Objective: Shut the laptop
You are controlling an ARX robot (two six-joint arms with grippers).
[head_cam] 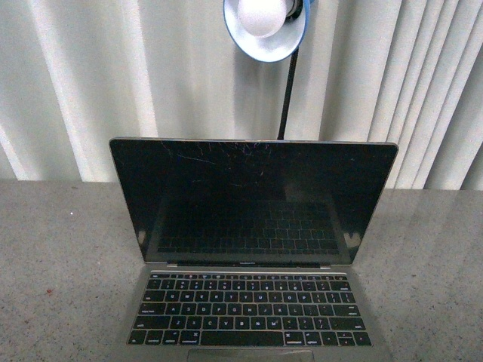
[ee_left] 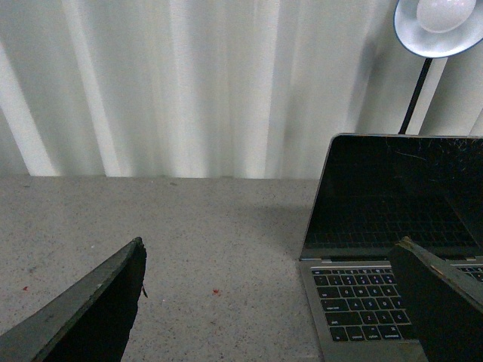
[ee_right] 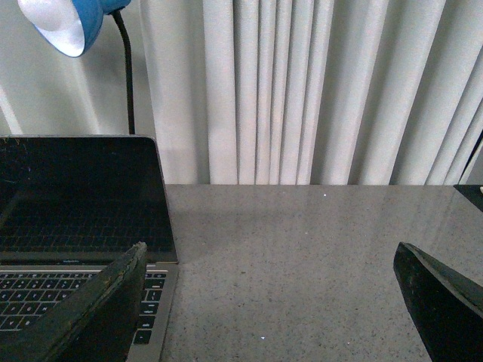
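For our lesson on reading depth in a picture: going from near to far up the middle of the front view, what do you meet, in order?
trackpad → keyboard → screen → lamp → curtain

The laptop [head_cam: 253, 249] runs off the lower edge of the front view, so its trackpad [head_cam: 249, 354] shows only as a sliver and its front rim is out of sight. The lamp [head_cam: 266, 30] loses the top of its shade to the upper edge. Its stem drops behind the screen [head_cam: 253, 196], which hides the base. The key markings are too small to read.

In the left wrist view only the fingertips of the left gripper [ee_left: 272, 249] show. One covers part of the keyboard [ee_left: 355, 298], and the picture's edge cuts the laptop. The right gripper [ee_right: 272, 253] likewise shows only its tips, one masking some keys. A dark object [ee_right: 469, 194] at the edge of the worktop [ee_right: 302, 264] is too cropped to identify.
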